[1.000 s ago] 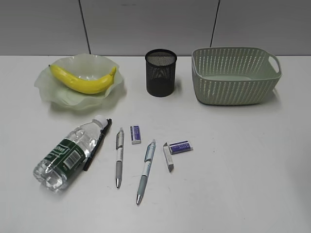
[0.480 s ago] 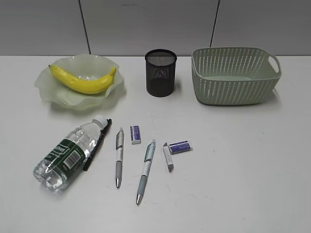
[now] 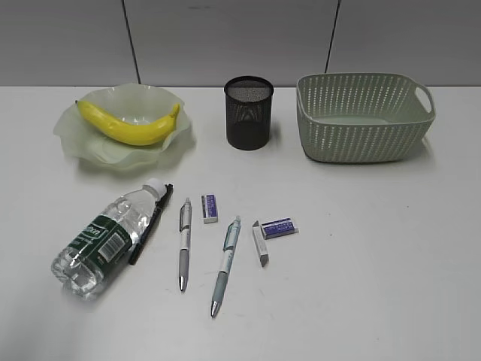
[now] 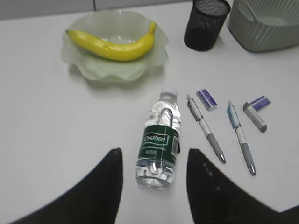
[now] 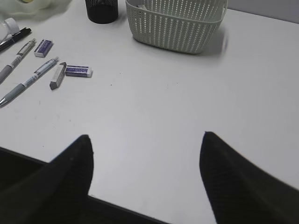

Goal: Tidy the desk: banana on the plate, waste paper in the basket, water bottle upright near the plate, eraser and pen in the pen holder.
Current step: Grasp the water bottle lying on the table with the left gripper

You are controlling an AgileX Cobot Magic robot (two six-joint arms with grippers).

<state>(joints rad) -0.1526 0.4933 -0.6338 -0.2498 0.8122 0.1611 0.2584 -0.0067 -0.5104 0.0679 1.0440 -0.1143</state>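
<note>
The banana [image 3: 128,128] lies in the pale green plate [image 3: 83,144] at the back left. In front of it the water bottle [image 3: 105,237] rests on its side, cap toward the plate, with a black pen [image 3: 150,224] along it. Two grey pens [image 3: 185,244] [image 3: 225,265] and three erasers [image 3: 210,208] [image 3: 278,227] [image 3: 260,244] lie mid-desk. The pen holder [image 3: 249,113] and basket [image 3: 364,116] stand at the back. The waste paper is out of view. My left gripper [image 4: 154,150] hangs open above the bottle [image 4: 161,140], not touching it. My right gripper [image 5: 145,135] is open over bare desk.
Neither arm shows in the exterior view. In the right wrist view the desk's front edge [image 5: 117,205] runs just under the fingers, and the basket [image 5: 173,28] sits far ahead. The white desk [image 3: 376,248] is bare at the right front.
</note>
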